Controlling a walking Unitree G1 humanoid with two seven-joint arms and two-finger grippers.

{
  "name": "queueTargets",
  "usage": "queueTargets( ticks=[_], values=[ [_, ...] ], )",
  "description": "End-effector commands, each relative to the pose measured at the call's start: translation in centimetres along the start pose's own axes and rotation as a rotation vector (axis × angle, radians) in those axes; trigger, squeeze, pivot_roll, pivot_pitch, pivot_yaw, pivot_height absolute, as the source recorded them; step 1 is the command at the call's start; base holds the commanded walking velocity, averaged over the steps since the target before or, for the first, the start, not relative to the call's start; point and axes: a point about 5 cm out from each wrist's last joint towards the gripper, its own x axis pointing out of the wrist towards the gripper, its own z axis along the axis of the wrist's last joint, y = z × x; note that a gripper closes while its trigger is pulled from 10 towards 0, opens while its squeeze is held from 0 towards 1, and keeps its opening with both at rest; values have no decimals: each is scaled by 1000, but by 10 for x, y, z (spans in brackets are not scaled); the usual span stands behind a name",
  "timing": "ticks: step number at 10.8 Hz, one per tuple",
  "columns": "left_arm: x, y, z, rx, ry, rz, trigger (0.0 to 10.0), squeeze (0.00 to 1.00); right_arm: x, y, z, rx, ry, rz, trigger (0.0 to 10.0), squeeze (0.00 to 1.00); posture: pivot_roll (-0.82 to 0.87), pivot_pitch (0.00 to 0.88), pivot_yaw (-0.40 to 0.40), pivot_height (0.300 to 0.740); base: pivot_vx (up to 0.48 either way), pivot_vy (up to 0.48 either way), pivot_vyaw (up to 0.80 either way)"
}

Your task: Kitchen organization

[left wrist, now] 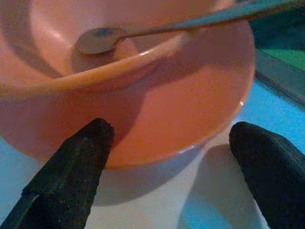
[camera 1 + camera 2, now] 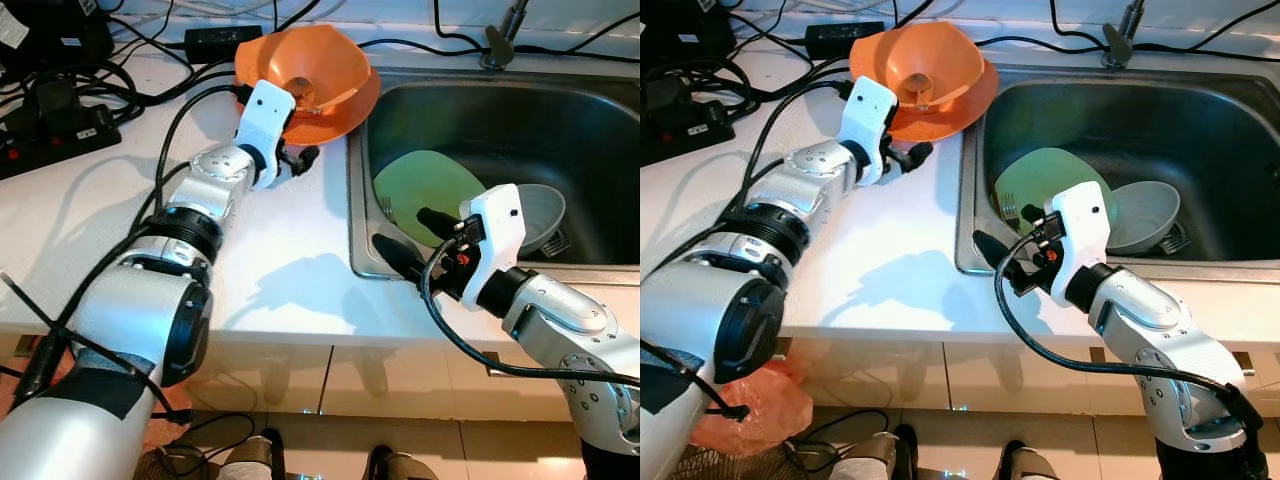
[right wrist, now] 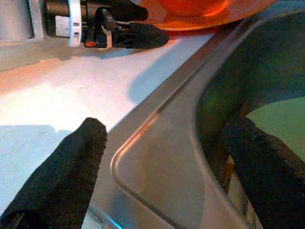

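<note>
Reaching toward the orange bowl (image 2: 318, 75) on the bench (image 2: 270, 250), left hand (image 1: 176, 162) is gaping; next, closing on its rim. Right hand (image 3: 167, 167), fingers apart, is hovering over the sink (image 2: 500, 120) edge.

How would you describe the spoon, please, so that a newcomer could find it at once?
Start at the steel sink set in the white counter. Just past its far left corner stands an orange bowl on an orange plate, with the open left tool at the plate's near edge. The spoon lies in that bowl, handle over the rim: the only metal piece among orange dishes.
</note>
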Motion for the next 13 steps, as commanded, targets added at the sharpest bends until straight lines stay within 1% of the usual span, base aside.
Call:
queueTargets(
  ticks=[1,3,7,9,11,12,13],
  values=[
    [1,-11,-20,17,101,-87,10000,0,-2,1,-2,10,13,7,10000,0,-90,192,9,740,0,0,0],
    [-2,-9,-25,59,136,-128,10000,0,-1,0,-1,9,10,5,10000,0,-83,186,8,740,0,0,0],
    [-7,1,-22,80,134,-144,10000,0,0,-2,1,5,3,6,10000,0,-73,177,2,740,0,0,0],
    [-9,5,-18,100,126,-162,10000,0,2,-3,2,5,-3,4,10000,0,-64,168,3,740,0,0,0],
    [-11,8,-12,119,113,-209,10000,0,4,-4,2,5,-10,2,10000,0,-55,161,5,740,0,0,0],
    [-12,9,-10,115,107,-222,10000,0,4,-4,3,5,-11,2,10000,0,-53,160,5,740,0,0,0],
    [-13,10,-2,109,80,-259,10000,0,5,-5,3,5,-15,2,10000,0,-49,157,6,740,0,0,0]
  ],
)
